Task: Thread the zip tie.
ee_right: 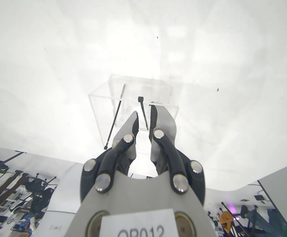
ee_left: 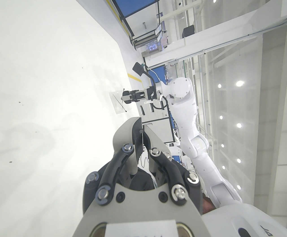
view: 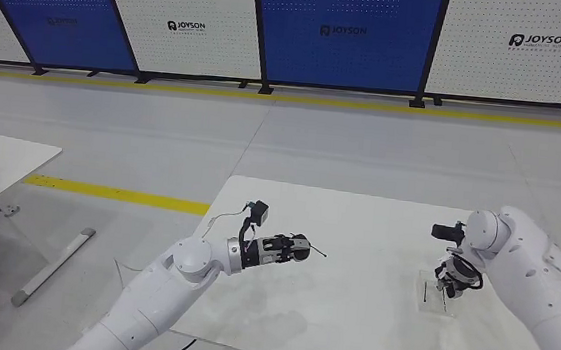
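Zip tie (ee_left: 142, 138): a thin black strap pinched in the left pincer (ee_left: 141, 124), which is closed on it and held over the table (view: 349, 312). A short end pokes past the tips.

Well apart, the right pincer (ee_right: 144, 109) stands parted astride a second zip tie (ee_right: 141, 103) in a clear box (ee_right: 101, 97). We cannot tell if it touches the tie.

Risks, as we judge them:
- The strap is slim and springy, so it may pivot or slip between the pads.
- The free end is short, so meeting the head's small slot leaves little margin.
- If the right pincer closes off-centre, it could flick the tie away or shove the box.
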Controlling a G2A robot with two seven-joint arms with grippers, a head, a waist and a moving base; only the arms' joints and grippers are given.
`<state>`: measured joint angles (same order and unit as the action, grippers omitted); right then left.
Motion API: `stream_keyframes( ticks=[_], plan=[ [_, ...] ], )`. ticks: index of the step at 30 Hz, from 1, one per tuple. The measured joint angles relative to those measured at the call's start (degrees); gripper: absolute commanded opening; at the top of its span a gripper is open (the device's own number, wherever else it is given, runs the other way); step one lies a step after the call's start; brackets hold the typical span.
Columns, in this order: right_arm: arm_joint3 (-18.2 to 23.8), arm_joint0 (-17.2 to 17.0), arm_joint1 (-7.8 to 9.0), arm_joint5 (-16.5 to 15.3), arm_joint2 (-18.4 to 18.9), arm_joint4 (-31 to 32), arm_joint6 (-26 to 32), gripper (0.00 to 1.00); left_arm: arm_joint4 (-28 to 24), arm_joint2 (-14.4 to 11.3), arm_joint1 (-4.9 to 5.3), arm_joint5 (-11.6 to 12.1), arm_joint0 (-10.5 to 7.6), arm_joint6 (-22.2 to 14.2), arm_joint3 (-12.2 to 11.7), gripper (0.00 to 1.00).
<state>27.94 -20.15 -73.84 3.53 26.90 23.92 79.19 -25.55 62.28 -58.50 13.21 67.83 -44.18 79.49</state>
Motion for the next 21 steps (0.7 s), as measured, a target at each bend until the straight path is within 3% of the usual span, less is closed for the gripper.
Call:
stream_keyframes(
  ticks=[7,8,10,21],
  plan=[
    [-2.70,0.47,-1.46,-0.59,-0.27,0.53,0.01,0.16,0.00,0.00,0.00,0.00,0.00,0.00,0.00,0.00],
    [-3.12,0.55,-1.71,-0.68,-0.31,0.62,0.03,0.14,0.00,0.00,0.00,0.00,0.00,0.00,0.00,0.00],
    [-3.72,0.64,-2.09,-0.77,-0.38,0.77,0.08,0.00,0.00,0.00,0.00,0.00,0.00,0.00,0.00,0.00],
    [-6.84,1.26,-3.85,-1.48,-0.35,1.65,-0.01,0.00,0.00,0.00,0.00,0.00,0.00,0.00,0.00,0.00]
  ],
)
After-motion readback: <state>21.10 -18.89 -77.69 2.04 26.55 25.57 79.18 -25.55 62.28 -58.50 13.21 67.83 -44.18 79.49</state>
